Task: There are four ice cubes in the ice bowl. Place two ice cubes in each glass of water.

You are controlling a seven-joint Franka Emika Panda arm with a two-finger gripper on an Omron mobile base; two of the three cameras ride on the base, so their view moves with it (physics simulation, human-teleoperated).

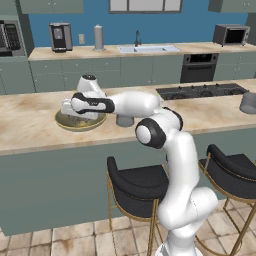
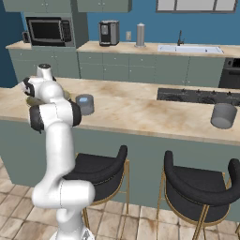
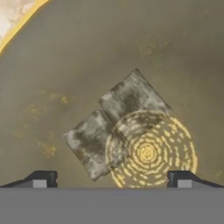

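WALL: blue wall (image 1: 165,25) | CABINETS: grey-green cabinets (image 2: 140,68) | REAR: sink (image 1: 148,49), microwave (image 2: 45,30), coffee machine (image 1: 60,36) | TABLE: beige marble table (image 2: 140,112) with cooktop (image 1: 200,91) | SEATING: black stools (image 2: 199,190) | FLOOR: tiled floor (image 1: 75,240)

Wide-open gripper (image 3: 111,179) just above bowl (image 1: 64,123) floor, two cubes (image 3: 116,122) lying edge to edge straight ahead between the fingertips (image 3: 41,179), bare olive floor free on every side of them out to the brassy rim. Near glass (image 2: 85,104) just beside the bowl on the counter (image 1: 30,125), arm's own elbow and forearm crowding the space above it; open counter beyond, stretching to the far glass (image 2: 223,115) well apart at the other end. Stools (image 2: 101,171) tucked below the counter edge, clear of the working height.
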